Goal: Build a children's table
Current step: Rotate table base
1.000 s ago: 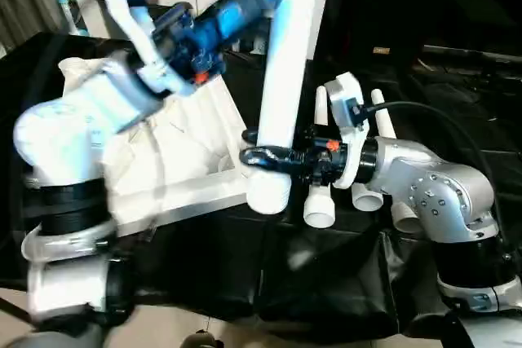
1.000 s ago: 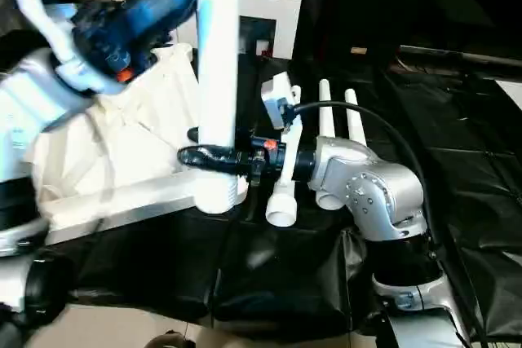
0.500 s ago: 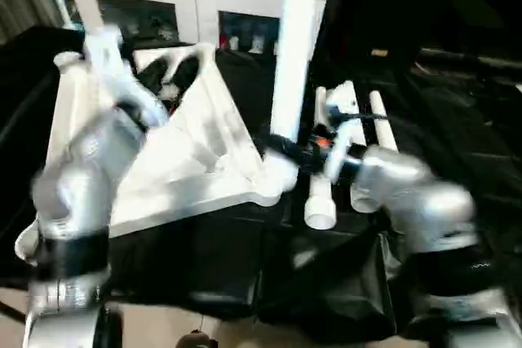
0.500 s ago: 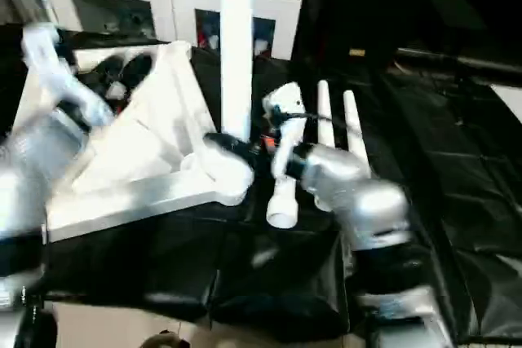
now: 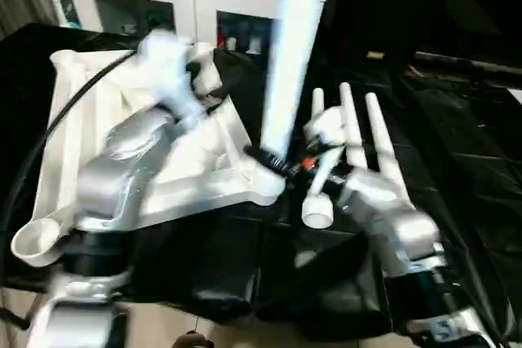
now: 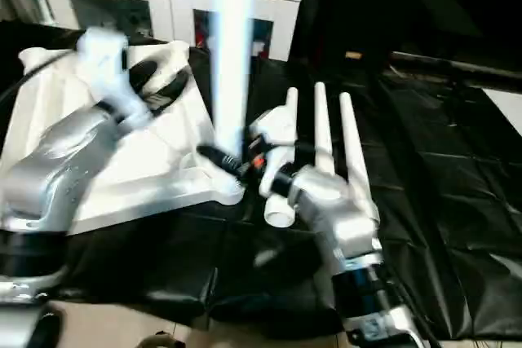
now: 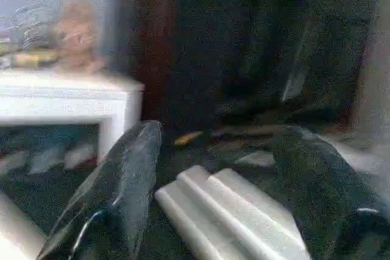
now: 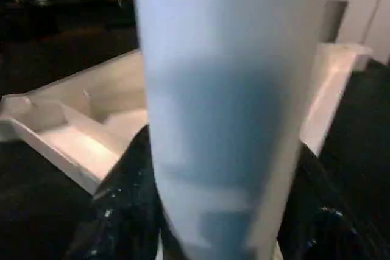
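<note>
A: Nearest us, what has the right gripper got?

B: Its jaws are about half closed around the long white tapered plastic tube leg, low on the tube. The leg stands nearly upright, foot at the near round corner socket of the white ribbed plastic tabletop, which lies underside up on the black-covered bench.

A: So which step is this?

B: I'd judge the first leg is being seated. I can't tell whether it has entered the socket or only rests at its mouth. The next move likely calls for keeping the tube plumb over the hole and pressing straight down.

A: And the left gripper?

B: Further back, above the far right corner of the tabletop. Its jaws stand wide apart with nothing between them; the wrist view looks past the fingers at spare white tube legs. It could steady the tabletop.

A: What's around to bump?

B: Three spare white tapered tube legs lie side by side just beside the right gripper, so that arm has little room on its outer side. Another open corner socket juts out near the bench's front edge. Beyond the tabletop stands a white cabinet with glass doors. The bench to the right is open black sheeting.
</note>
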Controlling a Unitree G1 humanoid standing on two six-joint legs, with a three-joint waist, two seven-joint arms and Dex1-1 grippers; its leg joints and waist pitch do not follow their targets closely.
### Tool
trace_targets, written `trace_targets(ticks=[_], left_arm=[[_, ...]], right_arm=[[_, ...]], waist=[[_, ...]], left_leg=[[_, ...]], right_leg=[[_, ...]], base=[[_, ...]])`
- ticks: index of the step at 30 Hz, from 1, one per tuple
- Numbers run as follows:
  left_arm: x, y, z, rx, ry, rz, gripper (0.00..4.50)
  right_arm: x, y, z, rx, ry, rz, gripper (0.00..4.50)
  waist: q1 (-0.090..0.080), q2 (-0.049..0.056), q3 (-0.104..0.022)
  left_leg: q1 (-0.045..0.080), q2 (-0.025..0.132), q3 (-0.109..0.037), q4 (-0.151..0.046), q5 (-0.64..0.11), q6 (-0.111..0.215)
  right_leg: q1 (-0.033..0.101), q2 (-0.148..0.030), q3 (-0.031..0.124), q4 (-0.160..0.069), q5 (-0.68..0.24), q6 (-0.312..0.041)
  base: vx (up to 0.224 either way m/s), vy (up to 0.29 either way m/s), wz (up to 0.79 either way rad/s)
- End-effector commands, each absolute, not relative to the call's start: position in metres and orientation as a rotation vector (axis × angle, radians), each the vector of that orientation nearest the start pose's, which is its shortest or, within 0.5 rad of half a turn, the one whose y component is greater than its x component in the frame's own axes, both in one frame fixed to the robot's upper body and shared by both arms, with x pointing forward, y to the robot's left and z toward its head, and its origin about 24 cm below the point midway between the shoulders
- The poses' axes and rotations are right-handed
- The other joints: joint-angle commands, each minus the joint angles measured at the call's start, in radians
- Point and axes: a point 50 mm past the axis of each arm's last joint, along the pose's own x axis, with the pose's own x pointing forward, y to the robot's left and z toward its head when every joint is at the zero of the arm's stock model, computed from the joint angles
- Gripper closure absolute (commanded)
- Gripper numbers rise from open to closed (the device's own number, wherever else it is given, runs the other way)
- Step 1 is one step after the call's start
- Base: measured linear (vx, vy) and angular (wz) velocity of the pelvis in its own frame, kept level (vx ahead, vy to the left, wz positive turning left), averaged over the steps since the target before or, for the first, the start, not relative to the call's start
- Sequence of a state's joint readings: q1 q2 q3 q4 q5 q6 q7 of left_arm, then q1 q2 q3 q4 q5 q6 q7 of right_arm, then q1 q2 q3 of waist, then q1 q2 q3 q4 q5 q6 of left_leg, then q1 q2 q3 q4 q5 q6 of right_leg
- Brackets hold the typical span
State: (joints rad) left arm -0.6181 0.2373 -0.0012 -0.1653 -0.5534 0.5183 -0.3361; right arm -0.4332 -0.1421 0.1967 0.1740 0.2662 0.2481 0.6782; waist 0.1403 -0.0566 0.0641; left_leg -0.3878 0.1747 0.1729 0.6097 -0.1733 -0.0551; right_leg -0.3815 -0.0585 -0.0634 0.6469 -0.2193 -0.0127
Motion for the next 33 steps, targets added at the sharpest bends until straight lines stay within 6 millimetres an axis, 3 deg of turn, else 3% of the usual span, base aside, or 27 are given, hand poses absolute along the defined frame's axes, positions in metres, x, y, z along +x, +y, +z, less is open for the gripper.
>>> trace_targets(ticks=[1, 4, 9, 10, 13, 15, 16, 18, 19, 20, 22, 24, 26, 27, 28, 29, 31, 32, 33], left_arm=[[0.306, 0.099, 0.229, -0.186, -0.28, -0.814, 1.17], [0.304, 0.099, 0.231, -0.196, -0.285, -0.853, 1.17], [0.303, 0.098, 0.229, -0.18, -0.27, -0.855, 1.17], [0.311, 0.103, 0.224, -0.174, -0.248, -0.79, 1.17], [0.332, 0.132, 0.215, -0.154, -0.216, -0.562, 1.17], [0.336, 0.152, 0.211, -0.125, -0.224, -0.479, 1.17], [0.337, 0.163, 0.209, -0.126, -0.23, -0.456, 1.17], [0.336, 0.171, 0.203, -0.081, -0.214, -0.449, 1.17], [0.334, 0.173, 0.197, -0.008, -0.199, -0.469, 1.17], [0.332, 0.174, 0.186, 0.073, -0.162, -0.52, 0.9], [0.323, 0.171, 0.166, 0.148, -0.082, -0.671, 0.84], [0.311, 0.166, 0.127, 0.318, 0.094, -0.856, 0.78], [0.303, 0.164, 0.105, 0.394, 0.185, -0.948, 0.48], [0.303, 0.164, 0.105, 0.394, 0.185, -0.948, 0.4], [0.298, 0.16, 0.084, 0.417, 0.262, -1.024, 0.41], [0.297, 0.16, 0.078, 0.432, 0.285, -1.037, 0.41], [0.297, 0.161, 0.074, 0.446, 0.304, -1.036, 0.42], [0.299, 0.163, 0.073, 0.447, 0.313, -1.022, 0.56], [0.302, 0.165, 0.072, 0.445, 0.322, -1.006, 0.56]], right_arm=[[0.309, -0.076, 0.098, -0.003, 0.015, 0.965, 2.63], [0.311, -0.076, 0.099, 0.0, 0.012, 0.96, 2.64], [0.315, -0.076, 0.101, -0.015, -0.005, 0.956, 2.64], [0.316, -0.078, 0.102, -0.002, -0.011, 0.942, 2.64], [0.323, -0.088, 0.106, 0.054, -0.02, 0.859, 2.64], [0.326, -0.091, 0.111, 0.103, -0.038, 0.825, 2.64], [0.326, -0.093, 0.114, 0.126, -0.062, 0.828, 2.64], [0.328, -0.096, 0.116, 0.137, -0.072, 0.805, 2.64], [0.33, -0.1, 0.116, 0.144, -0.069, 0.783, 2.64], [0.332, -0.104, 0.116, 0.154, -0.067, 0.758, 2.64], [0.336, -0.107, 0.114, 0.181, -0.043, 0.732, 2.64], [0.338, -0.108, 0.112, 0.173, -0.032, 0.727, 2.64], [0.339, -0.108, 0.111, 0.177, -0.024, 0.733, 2.64], [0.339, -0.108, 0.111, 0.177, -0.024, 0.733, 2.64], [0.339, -0.108, 0.108, 0.171, -0.012, 0.733, 2.64], [0.339, -0.107, 0.108, 0.182, -0.006, 0.738, 2.64], [0.339, -0.105, 0.109, 0.193, -0.004, 0.748, 2.64], [0.338, -0.104, 0.11, 0.187, -0.01, 0.756, 2.64], [0.337, -0.103, 0.11, 0.177, -0.017, 0.764, 2.64]], waist=[[-0.004, 0.021, -0.073], [-0.007, 0.022, -0.072], [-0.01, 0.033, -0.073], [-0.009, 0.035, -0.073], [-0.012, 0.015, -0.072], [-0.011, 0.031, -0.073], [-0.015, 0.027, -0.075], [-0.021, 0.032, -0.077], [-0.024, 0.025, -0.077], [-0.026, 0.025, -0.077], [-0.028, 0.023, -0.075], [-0.025, 0.03, -0.075], [-0.024, 0.031, -0.074], [-0.025, 0.032, -0.073], [-0.024, 0.024, -0.073], [-0.026, 0.021, -0.072], [-0.026, 0.026, -0.071], [-0.025, 0.037, -0.071], [-0.028, 0.033, -0.07]], left_leg=[[0.023, 0.055, -0.022, -0.075, -0.175, -0.067], [0.023, 0.055, -0.023, -0.076, -0.166, -0.049], [0.027, 0.058, -0.025, -0.078, -0.192, -0.062], [0.028, 0.058, -0.025, -0.078, -0.196, -0.062], [0.027, 0.056, -0.022, -0.078, -0.183, -0.05], [0.028, 0.055, -0.026, -0.08, -0.189, -0.055], [0.027, 0.056, -0.027, -0.081, -0.193, -0.058], [0.027, 0.058, -0.029, -0.081, -0.173, -0.061], [0.027, 0.057, -0.028, -0.081, -0.158, -0.053], [0.026, 0.057, -0.027, -0.08, -0.144, -0.046], [0.028, 0.057, -0.021, -0.081, -0.142, -0.043], [0.029, 0.057, -0.021, -0.081, -0.148, -0.042], [0.032, 0.058, -0.021, -0.086, -0.169, -0.048], [0.032, 0.059, -0.021, -0.087, -0.176, -0.054], [0.033, 0.059, -0.021, -0.088, -0.179, -0.056], [0.032, 0.059, -0.019, -0.088, -0.183, -0.058], [0.032, 0.061, -0.021, -0.09, -0.197, -0.064], [0.032, 0.06, -0.023, -0.089, -0.208, -0.066], [0.033, 0.06, -0.02, -0.09, -0.217, -0.067]], right_leg=[[0.042, -0.09, 0.056, -0.072, -0.052, -0.178], [0.044, -0.087, 0.055, -0.074, -0.065, -0.164], [0.04, -0.085, 0.055, -0.076, -0.079, -0.164], [0.04, -0.085, 0.055, -0.075, -0.07, -0.166], [0.042, -0.084, 0.056, -0.078, -0.08, -0.152], [0.039, -0.086, 0.057, -0.08, -0.113, -0.135], [0.043, -0.086, 0.056, -0.079, -0.109, -0.128], [0.041, -0.086, 0.054, -0.074, -0.064, -0.138], [0.04, -0.085, 0.053, -0.071, -0.04, -0.148], [0.04, -0.087, 0.053, -0.069, -0.033, -0.154], [0.036, -0.085, 0.055, -0.069, -0.036, -0.16], [0.033, -0.087, 0.057, -0.07, -0.053, -0.161], [0.031, -0.088, 0.057, -0.071, -0.064, -0.155], [0.031, -0.089, 0.057, -0.07, -0.066, -0.158], [0.033, -0.091, 0.057, -0.074, -0.071, -0.163], [0.033, -0.091, 0.058, -0.072, -0.075, -0.164], [0.034, -0.095, 0.058, -0.073, -0.088, -0.171], [0.034, -0.097, 0.058, -0.072, -0.099, -0.174], [0.033, -0.094, 0.058, -0.076, -0.106, -0.173]], base=[[0.0, 0.0, 0.0], [0.0, 0.0, 0.0], [0.0, 0.0, 0.0], [0.0, 0.0, 0.0], [0.0, 0.0, 0.0], [0.0, 0.0, 0.0], [0.0, 0.0, 0.0], [0.0, 0.0, 0.0], [0.0, 0.0, 0.0], [0.0, 0.0, 0.0], [0.0, 0.0, 0.0], [0.0, 0.0, 0.0], [0.0, 0.0, 0.0], [0.0, 0.0, 0.0], [0.0, 0.0, 0.0], [0.0, 0.0, 0.0], [0.0, 0.0, 0.0], [0.0, 0.0, 0.0], [0.0, 0.0, 0.0]])
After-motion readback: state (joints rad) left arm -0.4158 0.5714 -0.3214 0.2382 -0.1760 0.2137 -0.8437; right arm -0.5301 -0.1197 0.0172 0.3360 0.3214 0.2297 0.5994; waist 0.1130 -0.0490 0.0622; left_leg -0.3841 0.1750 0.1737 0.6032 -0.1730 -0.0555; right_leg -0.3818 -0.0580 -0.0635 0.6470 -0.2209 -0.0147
